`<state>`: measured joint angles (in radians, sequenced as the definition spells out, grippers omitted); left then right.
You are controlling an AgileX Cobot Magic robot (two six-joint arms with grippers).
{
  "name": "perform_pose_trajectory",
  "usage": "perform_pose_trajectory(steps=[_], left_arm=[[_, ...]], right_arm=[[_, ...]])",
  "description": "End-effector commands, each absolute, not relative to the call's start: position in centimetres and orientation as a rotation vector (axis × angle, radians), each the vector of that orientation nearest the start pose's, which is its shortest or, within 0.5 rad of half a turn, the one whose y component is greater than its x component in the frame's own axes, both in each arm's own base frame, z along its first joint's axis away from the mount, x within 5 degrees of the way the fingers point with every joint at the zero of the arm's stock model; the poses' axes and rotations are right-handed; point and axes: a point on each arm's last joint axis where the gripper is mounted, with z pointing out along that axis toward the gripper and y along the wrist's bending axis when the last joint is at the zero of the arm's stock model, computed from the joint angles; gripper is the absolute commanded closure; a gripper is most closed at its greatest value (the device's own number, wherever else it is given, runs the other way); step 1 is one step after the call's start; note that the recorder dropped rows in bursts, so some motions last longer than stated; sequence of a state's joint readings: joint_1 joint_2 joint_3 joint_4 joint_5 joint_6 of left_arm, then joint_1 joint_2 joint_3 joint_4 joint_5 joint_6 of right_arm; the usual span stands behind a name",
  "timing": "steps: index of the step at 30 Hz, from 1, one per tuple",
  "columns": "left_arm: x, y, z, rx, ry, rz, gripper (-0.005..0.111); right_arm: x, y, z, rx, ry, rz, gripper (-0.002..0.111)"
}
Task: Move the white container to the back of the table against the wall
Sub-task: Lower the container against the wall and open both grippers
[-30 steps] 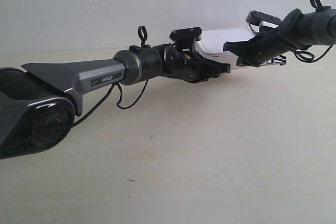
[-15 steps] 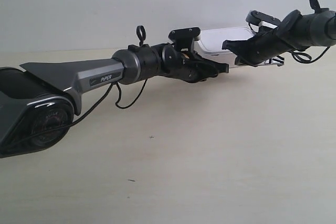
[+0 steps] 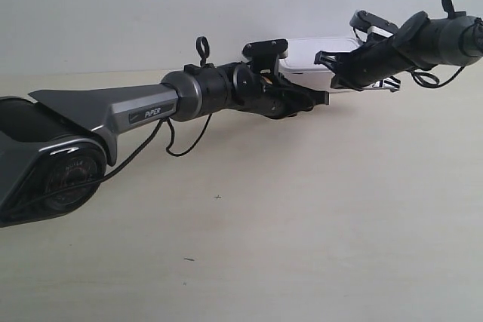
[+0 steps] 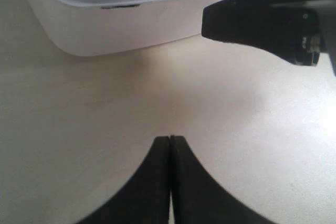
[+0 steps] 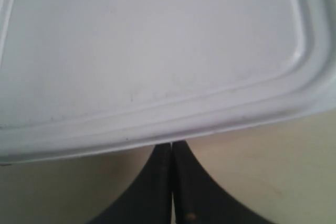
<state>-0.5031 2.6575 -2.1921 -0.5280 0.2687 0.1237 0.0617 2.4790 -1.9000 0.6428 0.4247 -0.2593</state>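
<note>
The white container (image 3: 315, 53) lies on the table (image 3: 302, 209) at the back, close to the wall (image 3: 151, 5). My left gripper (image 3: 324, 98) is shut and empty, a short way in front of the container (image 4: 121, 30), with bare table between its tips (image 4: 170, 138) and the box. My right gripper (image 3: 324, 59) is shut too, its tips (image 5: 171, 144) tucked under the rim of the container's lid (image 5: 152, 51), against the box's side. In the left wrist view, a black finger (image 4: 252, 19) of the right gripper shows beside the box.
The left arm's grey body (image 3: 98, 115) and dark base (image 3: 45, 167) fill the exterior view's left side. A loose black cable (image 3: 185, 137) hangs under the arm. Tiny dark specks (image 3: 218, 197) dot the pale table in the foreground.
The right arm has swung a little toward the wall, its gripper still at the container's near edge. The container sits slightly further back. The left arm has hardly moved.
</note>
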Motion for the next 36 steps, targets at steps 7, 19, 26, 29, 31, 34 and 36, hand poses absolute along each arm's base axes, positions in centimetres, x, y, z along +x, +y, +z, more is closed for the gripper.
perform_pose_trajectory(steps=[7, 19, 26, 29, 31, 34, 36], left_arm=[[50.73, -29.04, 10.44, 0.203, 2.214, -0.64, 0.107], [50.71, -29.05, 10.42, 0.208, 2.215, -0.639, 0.107], [50.69, -29.05, 10.4, 0.227, 2.215, -0.631, 0.107], [50.68, -29.06, 10.39, 0.232, 2.216, -0.629, 0.107], [50.68, -29.06, 10.39, 0.232, 2.216, -0.629, 0.107], [50.68, -29.06, 10.39, 0.232, 2.216, -0.629, 0.107], [50.68, -29.06, 10.39, 0.232, 2.216, -0.629, 0.107]], right_arm=[[53.92, 5.27, 10.46, 0.211, 2.378, 0.462, 0.108], [54.16, 5.06, 10.31, 0.191, 2.35, 0.424, 0.108], [54.44, 4.82, 10.52, 0.198, 2.312, 0.393, 0.108], [54.46, 4.81, 10.53, 0.198, 2.31, 0.392, 0.108], [54.49, 4.78, 10.56, 0.2, 2.305, 0.389, 0.108], [54.52, 4.75, 10.58, 0.202, 2.301, 0.386, 0.108], [54.46, 4.8, 10.53, 0.199, 2.309, 0.392, 0.108]])
